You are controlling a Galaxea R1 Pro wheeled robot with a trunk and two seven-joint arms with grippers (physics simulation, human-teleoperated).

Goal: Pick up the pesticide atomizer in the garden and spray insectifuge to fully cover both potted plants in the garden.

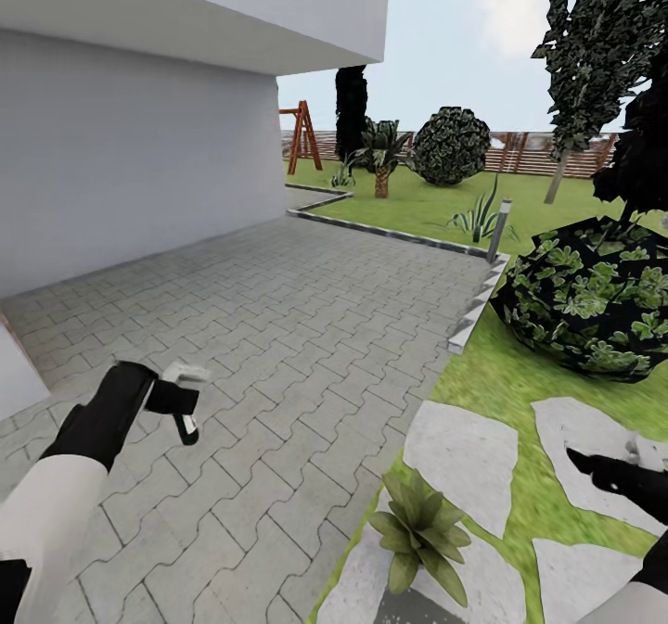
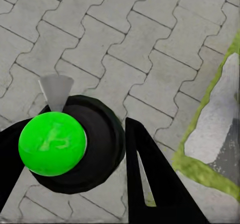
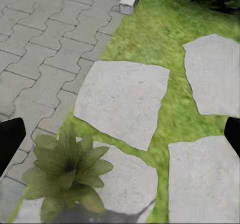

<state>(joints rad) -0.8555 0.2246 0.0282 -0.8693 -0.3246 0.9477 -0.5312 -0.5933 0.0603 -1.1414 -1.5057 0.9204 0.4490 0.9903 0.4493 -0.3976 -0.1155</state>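
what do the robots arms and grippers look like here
Both arms have pale off-white forearm shells that change to black at the wrist. The left gripper is black with slim black fingers, which look like flat tapering wedges in the left wrist view. The right gripper is also black, ending in dark pointed fingers. No cables or markings show on either arm.

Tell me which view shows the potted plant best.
The right wrist view: the plant sits close and sharp there, its olive rosette seen from above, between paving and a stepping stone. The head view shows the plant smaller, low in the picture, a grey shadow below it.
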